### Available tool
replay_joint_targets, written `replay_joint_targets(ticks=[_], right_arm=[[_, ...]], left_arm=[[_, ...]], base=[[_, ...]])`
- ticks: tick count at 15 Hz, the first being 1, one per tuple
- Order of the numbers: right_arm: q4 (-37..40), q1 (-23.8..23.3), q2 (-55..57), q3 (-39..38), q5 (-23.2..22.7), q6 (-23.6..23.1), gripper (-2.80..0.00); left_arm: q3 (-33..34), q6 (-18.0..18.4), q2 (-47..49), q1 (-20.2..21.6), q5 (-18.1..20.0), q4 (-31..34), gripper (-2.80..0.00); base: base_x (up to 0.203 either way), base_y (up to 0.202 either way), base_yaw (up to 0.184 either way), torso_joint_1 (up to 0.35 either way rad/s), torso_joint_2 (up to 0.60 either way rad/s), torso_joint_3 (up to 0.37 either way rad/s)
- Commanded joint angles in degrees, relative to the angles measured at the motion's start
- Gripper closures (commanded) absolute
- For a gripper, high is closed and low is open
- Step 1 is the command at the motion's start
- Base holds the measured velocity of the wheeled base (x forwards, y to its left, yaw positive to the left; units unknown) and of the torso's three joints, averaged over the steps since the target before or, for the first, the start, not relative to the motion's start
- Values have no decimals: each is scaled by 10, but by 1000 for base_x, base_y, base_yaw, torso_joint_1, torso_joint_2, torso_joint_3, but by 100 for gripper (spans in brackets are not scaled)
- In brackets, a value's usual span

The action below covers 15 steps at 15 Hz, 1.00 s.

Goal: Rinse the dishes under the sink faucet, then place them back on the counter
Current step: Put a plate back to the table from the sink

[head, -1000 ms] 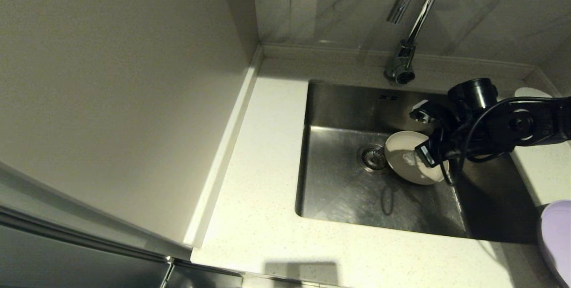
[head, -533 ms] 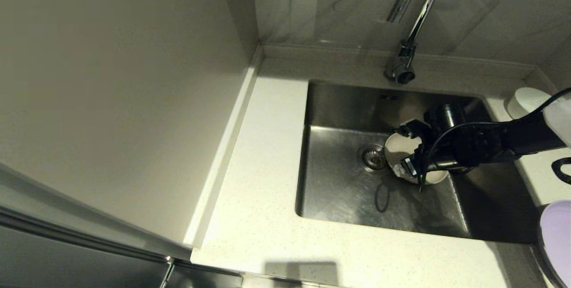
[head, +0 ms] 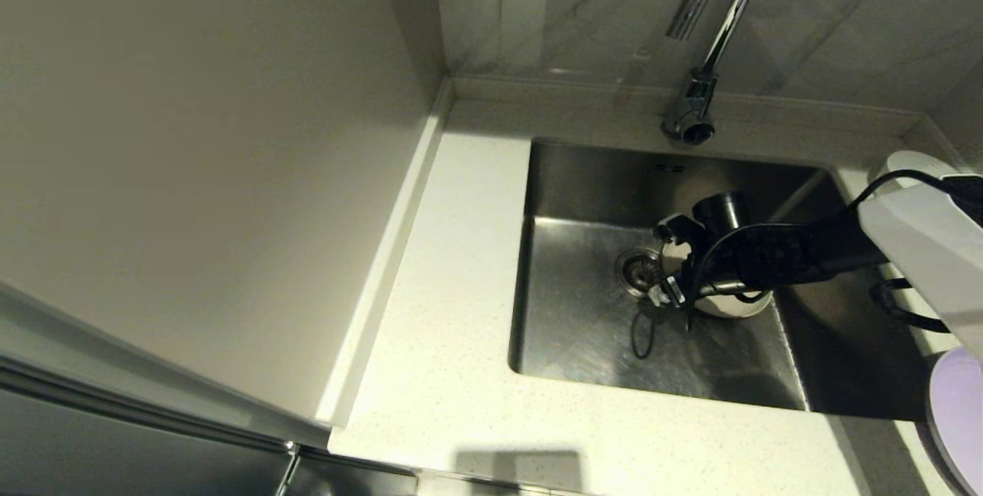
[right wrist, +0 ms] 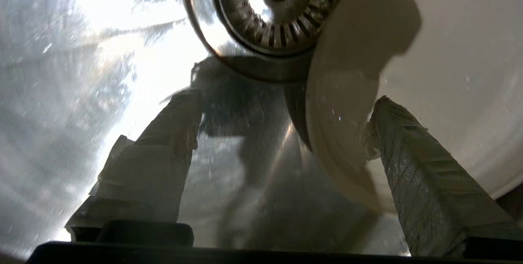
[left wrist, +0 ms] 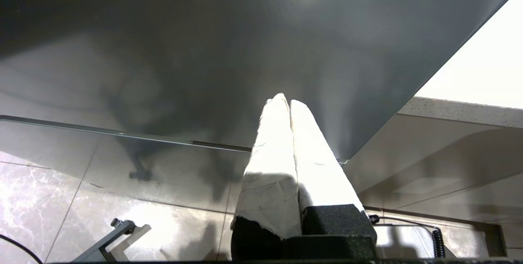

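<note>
The beige plate [head: 733, 305] lies on the floor of the steel sink [head: 584, 327], right of the drain strainer [head: 637, 269], mostly hidden under my right arm. My right gripper [head: 664, 262] is low in the basin and open. In the right wrist view the plate's rim [right wrist: 339, 133] stands between the fingers of the right gripper [right wrist: 286, 100], one finger over the plate's inside, the other over the bare sink floor. The lavender plate [head: 956, 419] and the white bowl [head: 910, 160] rest on the counter [head: 461, 250] at the right. My left gripper [left wrist: 286, 102] is parked, shut and empty.
The chrome faucet [head: 706, 58] rises behind the sink, its spout high above the basin. A tall beige panel [head: 192, 173] borders the counter on the left. The strainer [right wrist: 278, 6] lies just beyond the fingers. The left wrist view shows a dark cabinet front and floor tiles.
My right gripper has dropped lower into the sink and moved left across the beige plate, from its right part to its rim by the drain. The plate has stayed put.
</note>
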State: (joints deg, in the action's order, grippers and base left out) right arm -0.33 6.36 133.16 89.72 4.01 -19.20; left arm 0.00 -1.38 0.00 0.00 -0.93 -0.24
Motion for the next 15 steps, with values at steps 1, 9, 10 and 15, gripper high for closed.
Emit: replay_joint_targets(ticks=[1,9,10,15], right_arm=[[-23,1,38,15,0,-2,-280],[-49,-10,106,112,26,-1,-280],[-49,-14,111,120,27,-1,-280],[-49,-23,131,149,31,-2,-280]], left_arm=[[0,0,-1,0,0,0,0],[0,0,-1,0,0,0,0],[0,0,-1,0,0,0,0],[0,0,-1,0,0,0,0]], base=[[0,0,0,0,0,0],[0,0,0,0,0,0],[0,0,0,0,0,0],[0,0,0,0,0,0]])
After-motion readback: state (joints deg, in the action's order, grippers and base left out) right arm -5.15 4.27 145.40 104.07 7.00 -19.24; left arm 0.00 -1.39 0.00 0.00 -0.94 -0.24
